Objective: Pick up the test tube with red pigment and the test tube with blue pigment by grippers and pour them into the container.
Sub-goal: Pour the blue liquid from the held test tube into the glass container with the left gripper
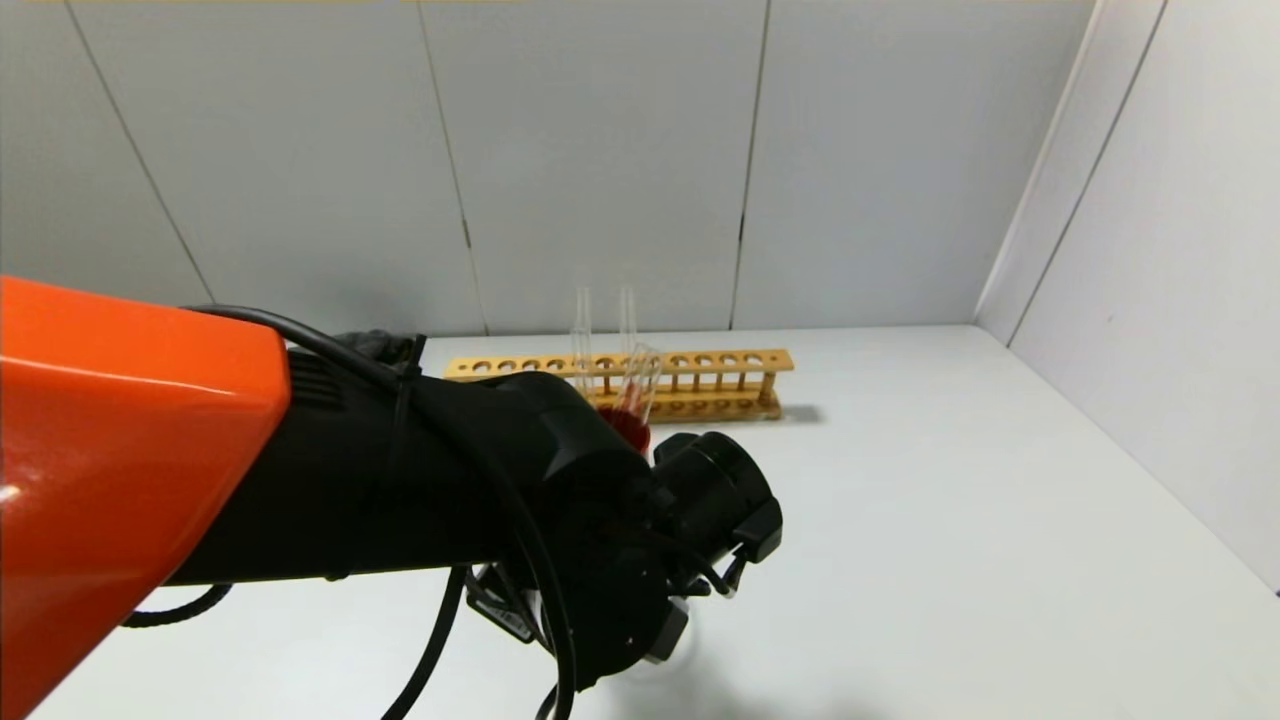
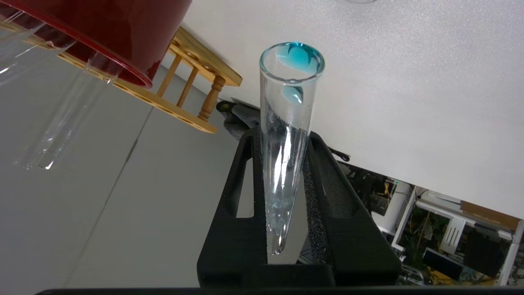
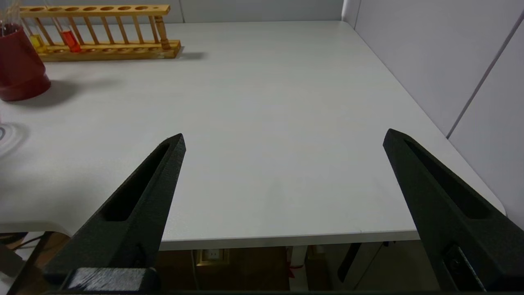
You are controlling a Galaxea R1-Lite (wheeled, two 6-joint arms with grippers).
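Note:
My left gripper (image 2: 283,135) is shut on the test tube with blue pigment (image 2: 286,114). The tube is tipped mouth-down toward the table, and the teal liquid (image 2: 297,51) sits at its rim. In the head view my left arm (image 1: 600,520) hides this gripper and tube. The test tube with red pigment (image 3: 69,40) stands in the wooden rack (image 3: 123,49), next to a tube with yellow liquid (image 3: 37,41). Only the edge of the clear container (image 3: 7,137) shows, at the side of the right wrist view. My right gripper (image 3: 284,135) is open and empty above the table's front edge.
A dark-red cup (image 3: 18,69) stands in front of the rack (image 1: 720,380), holding a leaning empty tube (image 1: 640,375). The cup also shows in the left wrist view (image 2: 123,32). Grey walls close the table at the back and right.

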